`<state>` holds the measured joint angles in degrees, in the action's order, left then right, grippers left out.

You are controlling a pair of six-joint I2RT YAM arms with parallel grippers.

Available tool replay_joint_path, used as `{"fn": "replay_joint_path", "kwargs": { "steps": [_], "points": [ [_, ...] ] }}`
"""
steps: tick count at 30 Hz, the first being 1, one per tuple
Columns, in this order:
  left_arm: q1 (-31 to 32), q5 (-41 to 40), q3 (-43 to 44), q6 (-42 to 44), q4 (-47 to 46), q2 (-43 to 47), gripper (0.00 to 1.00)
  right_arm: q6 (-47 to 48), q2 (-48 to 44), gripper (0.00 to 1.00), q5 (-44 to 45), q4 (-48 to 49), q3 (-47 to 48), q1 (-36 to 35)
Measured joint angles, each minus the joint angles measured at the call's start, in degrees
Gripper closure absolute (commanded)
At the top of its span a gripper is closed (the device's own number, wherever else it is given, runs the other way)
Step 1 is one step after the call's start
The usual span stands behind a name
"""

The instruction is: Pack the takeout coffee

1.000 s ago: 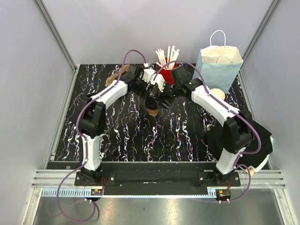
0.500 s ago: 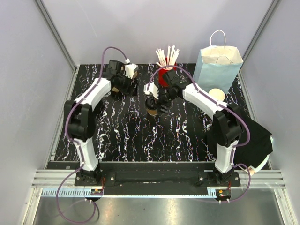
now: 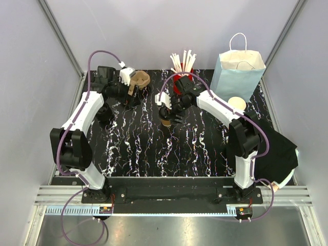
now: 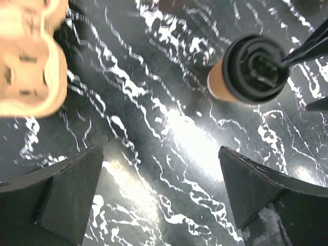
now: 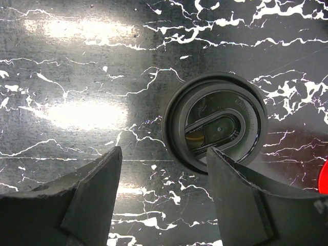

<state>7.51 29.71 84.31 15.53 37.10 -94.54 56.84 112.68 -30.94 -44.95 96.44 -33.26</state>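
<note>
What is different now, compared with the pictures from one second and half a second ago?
The left arm drew back from the takeout coffee toward the table's left rear; the left claw opened wider and holds nothing. The right claw stayed open over the coffee. The takeout coffee and the blue bag did not move.

Pale blue bag [image 3: 237, 77], red cup [image 3: 180, 81], tan-brown cup [image 4: 217, 85] under black lid [image 5: 215, 128], white-veined black tabletop [image 3: 133, 146].
</note>
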Motion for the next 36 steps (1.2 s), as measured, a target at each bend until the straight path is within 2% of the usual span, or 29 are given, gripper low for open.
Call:
{"fn": "replay_joint_path", "kwargs": {
  "steps": [18, 24, 36],
  "points": [
    [-1.8, 3.6, -3.4, 0.6, 1.1, 0.4, 0.01, 0.9, 2.6, 0.34, 0.0, -0.3, 2.6, -0.5],
    [-2.0, 4.2, -3.4, 0.6, 1.1, 0.4, 0.01, 1.3, 3.1, 0.46, 0.6, -0.3, 3.0, -1.0],
    [-2.0, 5.0, -3.4, 0.5, 1.1, 0.4, 0.01, 2.8, 3.9, 0.55, 3.3, -2.7, 4.5, -1.1]
  ]
}}
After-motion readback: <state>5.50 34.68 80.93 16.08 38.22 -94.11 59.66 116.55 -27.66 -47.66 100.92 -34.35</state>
